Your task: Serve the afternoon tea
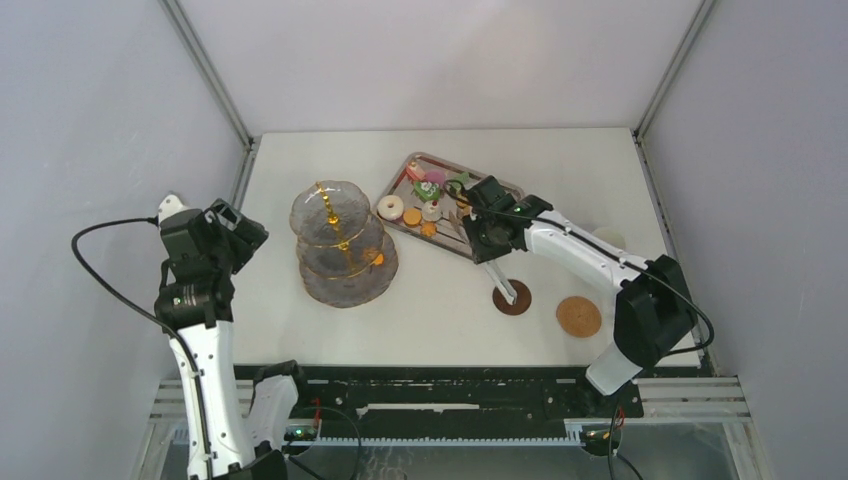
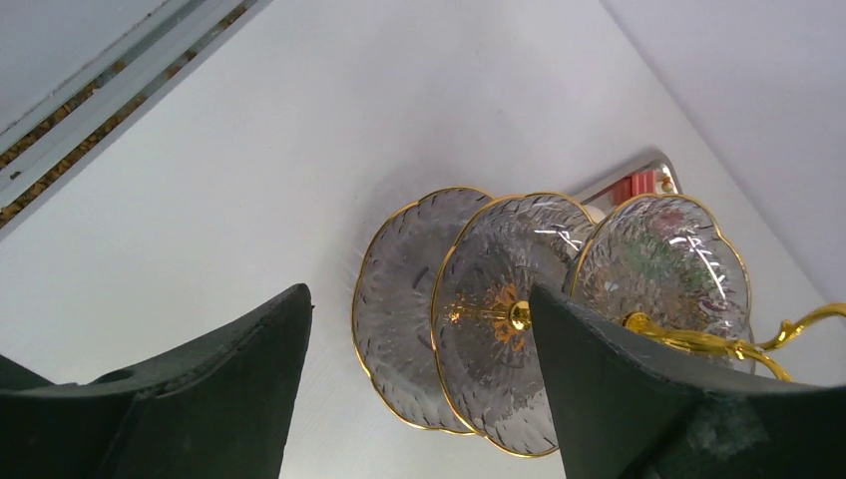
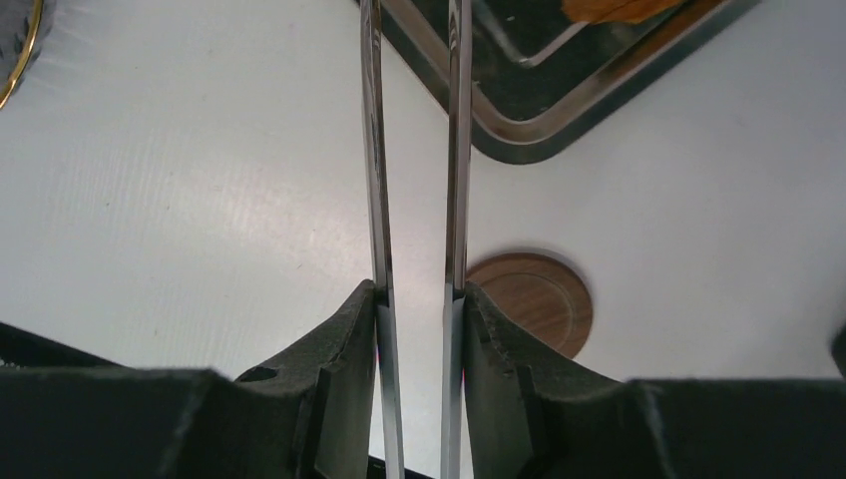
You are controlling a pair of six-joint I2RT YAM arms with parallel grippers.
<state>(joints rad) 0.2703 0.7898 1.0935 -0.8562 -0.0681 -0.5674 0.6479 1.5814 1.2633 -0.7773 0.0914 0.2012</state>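
Note:
The three-tier glass stand (image 1: 343, 240) with its gold pole stands left of centre; one orange cookie (image 1: 377, 259) lies on its bottom tier. The stand shows in the left wrist view (image 2: 499, 319). Small cakes (image 1: 430, 185), a white ring donut (image 1: 390, 207) and orange cookies (image 1: 412, 216) lie on the steel tray (image 1: 495, 183). My right gripper (image 1: 487, 245) is shut on the long metal tongs (image 1: 503, 282), whose two blades (image 3: 379, 150) point toward the tray corner (image 3: 519, 130). My left gripper (image 1: 235, 235) hangs open and empty left of the stand (image 2: 417, 299).
A dark brown coaster (image 1: 512, 298) lies under the tongs' rear end and shows in the right wrist view (image 3: 534, 299). A lighter coaster (image 1: 578, 316) lies to its right. A pale cup-like shape (image 1: 607, 238) sits behind the right arm. White walls enclose the table.

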